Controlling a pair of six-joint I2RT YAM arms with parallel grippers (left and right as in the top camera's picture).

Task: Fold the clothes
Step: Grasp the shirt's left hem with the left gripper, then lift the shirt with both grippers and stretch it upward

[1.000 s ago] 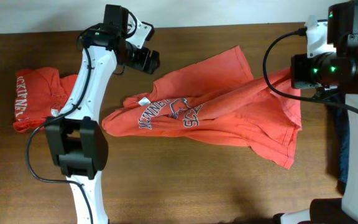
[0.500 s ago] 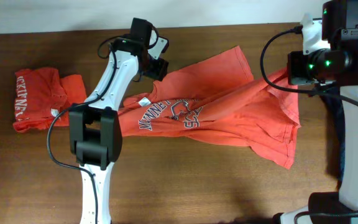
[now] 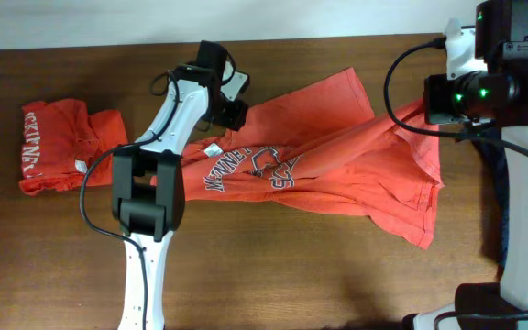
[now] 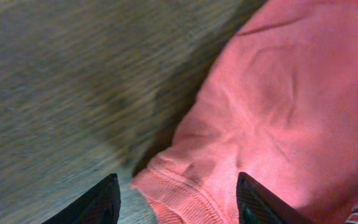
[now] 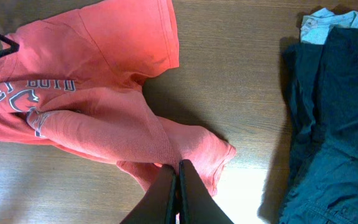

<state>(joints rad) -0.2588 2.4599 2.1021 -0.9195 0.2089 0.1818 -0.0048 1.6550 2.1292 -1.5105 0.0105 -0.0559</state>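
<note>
A red-orange T-shirt [image 3: 337, 156] with white-and-navy lettering lies rumpled across the middle of the table. A second one [image 3: 58, 147] lies folded at the left. My left gripper [image 3: 236, 112] is open low over the spread shirt's upper left edge; in the left wrist view its fingers [image 4: 178, 202] straddle a ribbed hem corner [image 4: 185, 180]. My right gripper [image 3: 432, 115] is shut on the shirt's right side and holds a bunch of cloth lifted; the right wrist view shows the closed fingers [image 5: 178, 180] pinching red fabric [image 5: 104, 124].
Dark blue and light blue garments [image 5: 328, 124] lie piled at the table's right edge, also visible in the overhead view [image 3: 502, 183]. The table is brown wood [image 3: 291, 275]. A pale wall strip runs along the far edge.
My left arm has swung right and down from the table's back onto the shirt's upper left edge. The right gripper stays put, holding the cloth.
</note>
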